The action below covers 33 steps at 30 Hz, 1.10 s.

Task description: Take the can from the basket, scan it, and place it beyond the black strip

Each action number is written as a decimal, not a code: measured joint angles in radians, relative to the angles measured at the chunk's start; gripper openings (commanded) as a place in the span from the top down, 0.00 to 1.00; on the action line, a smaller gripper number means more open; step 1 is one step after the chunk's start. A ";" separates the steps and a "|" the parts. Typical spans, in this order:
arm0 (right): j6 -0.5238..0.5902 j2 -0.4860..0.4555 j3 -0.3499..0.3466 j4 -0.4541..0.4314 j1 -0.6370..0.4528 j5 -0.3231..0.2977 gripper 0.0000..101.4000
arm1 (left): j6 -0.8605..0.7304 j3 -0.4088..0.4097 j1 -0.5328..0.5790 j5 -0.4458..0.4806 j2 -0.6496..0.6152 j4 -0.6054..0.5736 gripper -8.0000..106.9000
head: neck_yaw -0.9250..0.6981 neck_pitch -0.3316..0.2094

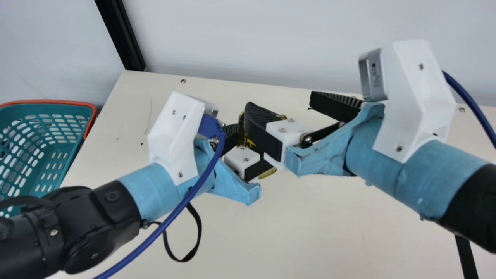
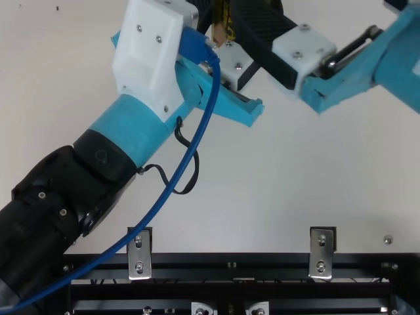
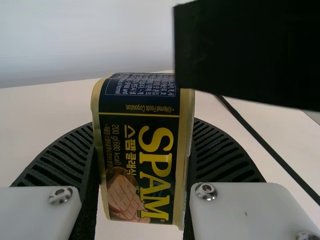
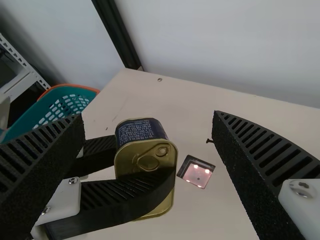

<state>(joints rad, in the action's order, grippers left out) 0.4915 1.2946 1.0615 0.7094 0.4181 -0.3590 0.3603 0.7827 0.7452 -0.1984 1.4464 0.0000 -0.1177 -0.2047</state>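
In the main view my left gripper [image 1: 246, 144] is shut on the can [image 1: 248, 142], mostly hidden behind my right gripper [image 1: 280, 103], whose fingers stand wide apart. The left wrist view has the can [image 3: 145, 160] on its side between the ribbed pads of my left gripper [image 3: 142, 162], printed side showing. Seen from the right wrist, the can's gold pull-tab end [image 4: 147, 157] lies beyond the open right gripper [image 4: 148, 120], nearer its left finger. A lit square scanner [image 4: 196, 171] is on the table beside it. The black strip [image 1: 466, 256] runs at the main view's lower right.
The teal basket [image 1: 50, 102] with an orange rim stands at the far left. A black post [image 1: 122, 35] rises behind the table's corner, against a pale wall. Blue cables hang from both wrists. Both grippers are close together over the cream table [image 1: 310, 224].
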 measured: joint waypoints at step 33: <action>-0.171 0.157 0.049 -0.120 0.042 0.005 1.00 | 0.000 0.000 0.000 0.000 0.000 0.000 0.84 | 0.000 0.000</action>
<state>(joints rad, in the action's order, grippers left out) 0.3205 1.4517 1.1104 0.5894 0.4602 -0.3543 0.3603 0.7827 0.7452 -0.1984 1.4464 0.0000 -0.1177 -0.2047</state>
